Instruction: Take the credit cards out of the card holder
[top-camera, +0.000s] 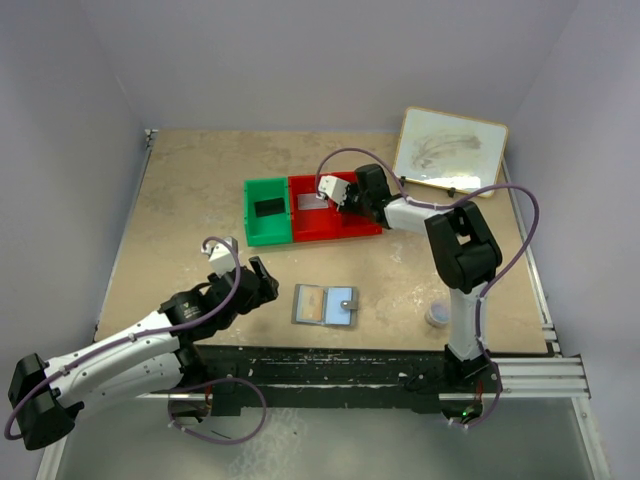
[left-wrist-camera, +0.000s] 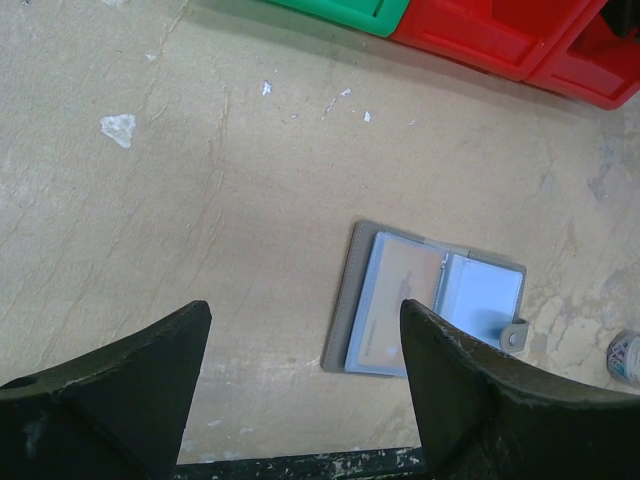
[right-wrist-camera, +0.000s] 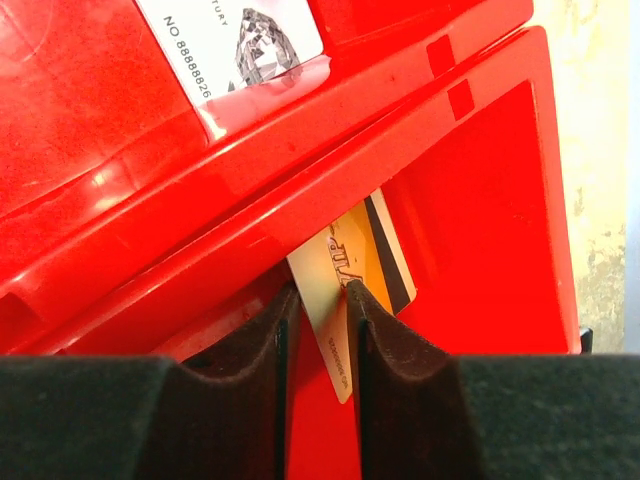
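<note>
Hemming gold card (right-wrist-camera: 342, 268), apparently: red bin (right-wrist-camera: 480, 180) walls.

clear run of bare table (left-wrist-camera: 250, 200) from my left gripper (top-camera: 265, 278) to the card holder (left-wrist-camera: 430, 305). my right gripper (right-wrist-camera: 321, 290) is hemmed in by the red bin (right-wrist-camera: 480, 200) walls, a card (right-wrist-camera: 345, 250) filling its gap.

On my feed the red bins (top-camera: 322, 236) sit mid-table (top-camera: 190, 190). A green bin (top-camera: 250, 212) touches their left side, a framed whiteboard (top-camera: 450, 150) lies just beyond their right end, and a small round pot (top-camera: 438, 315) stands well nearer, rightward.
</note>
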